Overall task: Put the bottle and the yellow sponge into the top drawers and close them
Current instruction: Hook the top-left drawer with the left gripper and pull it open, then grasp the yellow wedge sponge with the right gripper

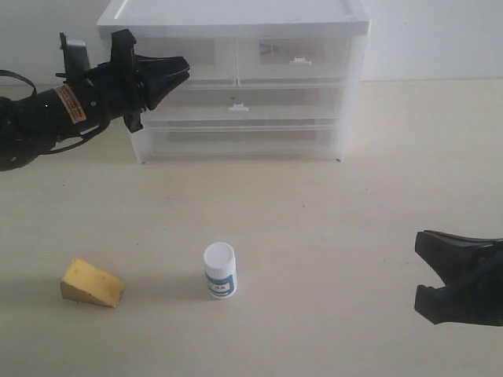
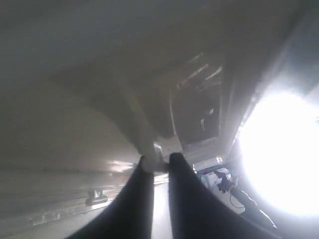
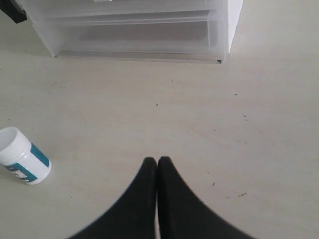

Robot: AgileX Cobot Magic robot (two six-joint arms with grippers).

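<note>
The white cabinet stands at the back. My left gripper is at the front of the top left drawer; in the left wrist view my left gripper is shut on that drawer's small white tab handle. The top right drawer is closed. Out on the table stands the white bottle with its teal label, also seen as the bottle in the right wrist view. The yellow sponge lies to its left. My right gripper sits low at the right, shut and empty.
Two full-width drawers fill the cabinet below the top pair. The beige table runs between the cabinet and the two objects. A pale wall stands behind the cabinet.
</note>
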